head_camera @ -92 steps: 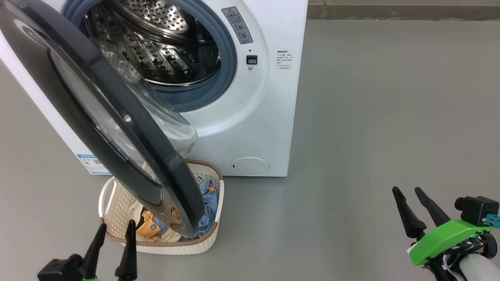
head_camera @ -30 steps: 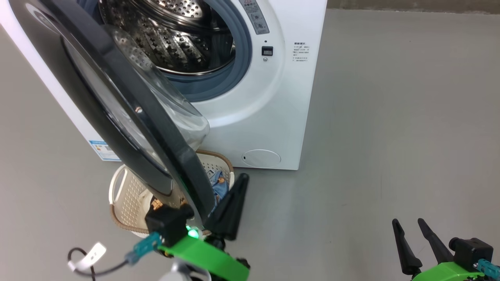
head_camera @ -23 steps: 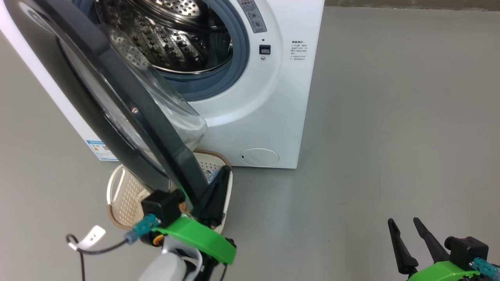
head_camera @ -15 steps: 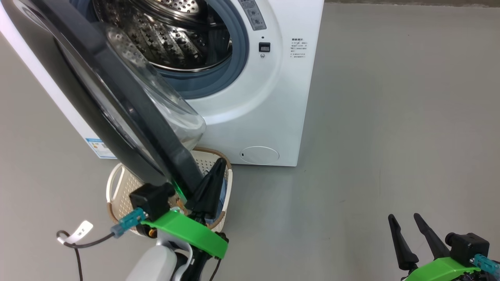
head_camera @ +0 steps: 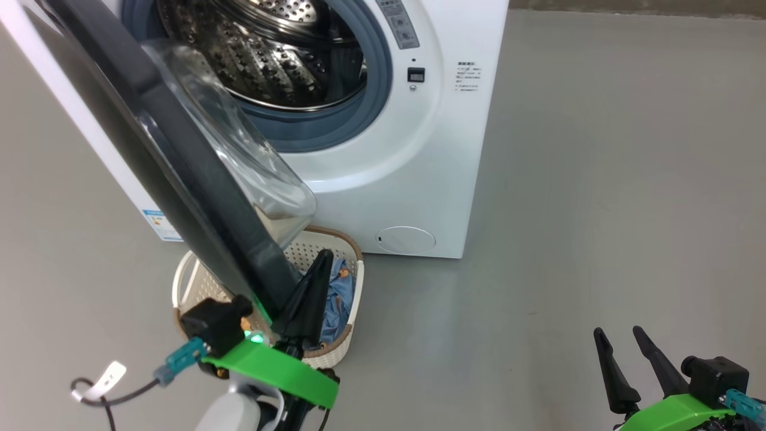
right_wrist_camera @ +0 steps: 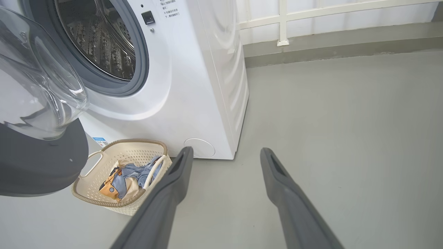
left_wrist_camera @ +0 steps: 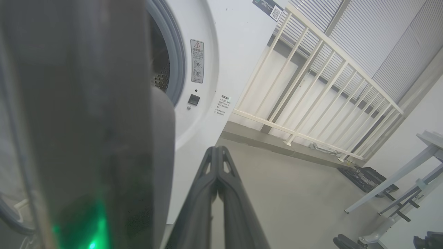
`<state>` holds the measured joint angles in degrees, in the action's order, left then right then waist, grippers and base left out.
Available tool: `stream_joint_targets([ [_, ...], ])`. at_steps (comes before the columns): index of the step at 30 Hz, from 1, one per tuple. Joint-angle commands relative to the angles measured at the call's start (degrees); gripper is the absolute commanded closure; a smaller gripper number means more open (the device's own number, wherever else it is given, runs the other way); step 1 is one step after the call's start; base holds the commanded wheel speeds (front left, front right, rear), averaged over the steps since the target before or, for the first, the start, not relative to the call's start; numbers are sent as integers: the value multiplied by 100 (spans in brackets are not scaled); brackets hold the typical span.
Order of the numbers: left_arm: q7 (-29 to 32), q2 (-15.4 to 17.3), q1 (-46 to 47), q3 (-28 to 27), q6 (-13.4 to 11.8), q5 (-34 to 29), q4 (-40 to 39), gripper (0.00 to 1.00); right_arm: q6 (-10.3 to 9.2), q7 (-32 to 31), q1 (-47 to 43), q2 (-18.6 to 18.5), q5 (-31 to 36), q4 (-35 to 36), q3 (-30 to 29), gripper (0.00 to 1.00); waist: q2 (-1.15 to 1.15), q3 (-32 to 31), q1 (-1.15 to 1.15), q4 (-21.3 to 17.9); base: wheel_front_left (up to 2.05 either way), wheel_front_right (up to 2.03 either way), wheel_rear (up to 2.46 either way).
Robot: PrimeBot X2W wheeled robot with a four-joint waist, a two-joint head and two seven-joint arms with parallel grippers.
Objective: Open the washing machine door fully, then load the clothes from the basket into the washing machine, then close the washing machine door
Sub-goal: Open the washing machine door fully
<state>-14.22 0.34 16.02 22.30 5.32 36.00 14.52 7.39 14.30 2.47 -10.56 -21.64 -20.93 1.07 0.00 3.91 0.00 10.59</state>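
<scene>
The white washing machine [head_camera: 419,149] stands with its steel drum exposed. Its black washing machine door [head_camera: 197,179] hangs partly open, swung out toward me over the basket [head_camera: 358,281]. My left gripper [head_camera: 324,255] is shut with nothing in it, its fingers lying along the inner side of the door's lower rim; the left wrist view shows that rim [left_wrist_camera: 104,121] just left of the shut fingers [left_wrist_camera: 217,154]. The clothes [head_camera: 338,296], blue and cream, lie in the basket [right_wrist_camera: 121,145]. My right gripper [head_camera: 617,330] is open, low at the right, away from everything.
Bare grey floor stretches to the right of the machine. A white railing [left_wrist_camera: 311,103] runs behind it, and table legs [left_wrist_camera: 398,186] stand farther off. The basket sits directly under the open door, against the machine's front.
My left arm has come up from the lower left, shut, and slid in against the door's inner rim. The door has swung a little wider. The head camera has shifted. The right gripper stays put.
</scene>
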Motion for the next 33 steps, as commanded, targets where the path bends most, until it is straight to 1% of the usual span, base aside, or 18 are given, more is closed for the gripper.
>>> stream_joint_targets([
  [1, -77, 254, 0, -427, -88, -61, -120, 100, 10, 70, 139, -74, 35, 156, 144, 0, 0, 6, 0, 43, 0, 0, 0],
  [10, -77, 254, -480, -623, -234, -551, -476, 100, 10, 70, 96, -64, 75, 180, 155, 0, 0, -21, 0, 294, 0, 0, 0],
  [19, -77, 255, -972, -1106, -308, -801, -831, 100, 10, 70, 123, -72, 77, 200, 162, 0, 0, 53, 0, 596, 0, 0, 0],
  [25, -77, 260, -1189, -1533, -384, -874, -1020, 100, 10, 70, 145, -73, 97, 199, 177, 0, 0, 129, 0, 795, 0, 0, 0],
  [33, -77, 374, -1301, -2179, -521, -1018, -1091, 100, 10, 70, 205, -89, 118, 198, 184, 0, 0, 199, 0, 929, 0, 0, 0],
])
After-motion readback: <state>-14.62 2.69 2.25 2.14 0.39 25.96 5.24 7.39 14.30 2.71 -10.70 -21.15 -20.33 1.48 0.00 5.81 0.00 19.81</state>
